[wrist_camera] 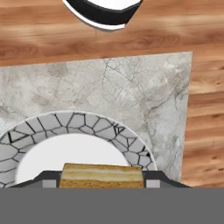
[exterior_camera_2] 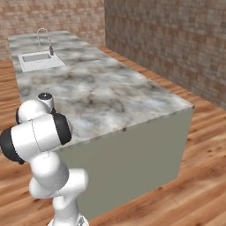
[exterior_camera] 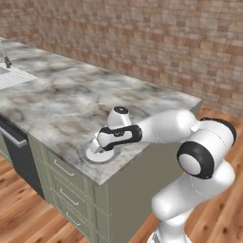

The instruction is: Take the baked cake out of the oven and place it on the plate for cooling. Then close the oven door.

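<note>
The cake [wrist_camera: 101,175], a tan slab with a pale cream layer, sits between my two finger tips [wrist_camera: 50,182] in the hand view. My gripper [wrist_camera: 101,183] is shut on it. Right under it lies the plate [wrist_camera: 78,122], white in the middle with a grey cracked-pattern rim. From the left base view, the plate [exterior_camera: 90,156] rests near the front edge of the marble counter [exterior_camera: 71,99], with my gripper [exterior_camera: 98,148] pointing down onto it. I cannot tell whether the cake touches the plate. The oven and the oven door are out of view.
The counter's corner and a drop to the wood floor [wrist_camera: 205,131] lie close beside the plate. A sink [exterior_camera_2: 37,59] with a faucet [exterior_camera_2: 44,37] is at the counter's far end. A dark appliance front [exterior_camera: 16,156] with a pale handle stands under the counter, beside drawers [exterior_camera: 66,190].
</note>
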Available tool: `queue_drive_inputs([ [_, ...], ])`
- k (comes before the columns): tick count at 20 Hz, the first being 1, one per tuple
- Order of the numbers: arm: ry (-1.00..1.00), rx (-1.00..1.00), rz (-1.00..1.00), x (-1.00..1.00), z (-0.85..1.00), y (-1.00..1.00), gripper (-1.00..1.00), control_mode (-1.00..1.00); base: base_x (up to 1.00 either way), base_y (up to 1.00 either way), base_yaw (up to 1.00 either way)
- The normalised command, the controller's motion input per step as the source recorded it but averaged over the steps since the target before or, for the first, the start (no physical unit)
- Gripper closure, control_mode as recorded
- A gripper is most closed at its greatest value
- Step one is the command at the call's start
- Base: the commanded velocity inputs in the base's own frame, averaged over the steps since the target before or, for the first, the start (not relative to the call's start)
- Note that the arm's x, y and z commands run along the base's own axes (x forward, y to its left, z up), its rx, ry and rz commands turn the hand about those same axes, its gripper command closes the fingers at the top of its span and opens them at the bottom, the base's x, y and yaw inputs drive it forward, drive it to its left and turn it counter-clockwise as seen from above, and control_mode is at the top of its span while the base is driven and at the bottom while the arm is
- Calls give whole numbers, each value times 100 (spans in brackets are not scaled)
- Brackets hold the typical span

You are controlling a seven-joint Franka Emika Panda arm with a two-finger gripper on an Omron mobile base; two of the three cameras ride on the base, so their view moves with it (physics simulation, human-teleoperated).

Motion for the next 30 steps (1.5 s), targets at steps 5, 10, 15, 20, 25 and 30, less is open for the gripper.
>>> queue_drive_inputs([
  [5,5,-3,0,23,-15,0,100,-100,0,0,0],
  [10,6,-3,0,29,-20,0,100,-100,0,0,0],
  [15,8,-4,0,20,-19,0,100,-100,0,0,0],
  [20,7,-3,0,8,-11,0,100,-100,0,0,0],
  [25,5,-3,0,2,-6,0,100,-100,0,0,0],
  [30,6,-3,0,0,-11,0,100,-100,0,0,0],
])
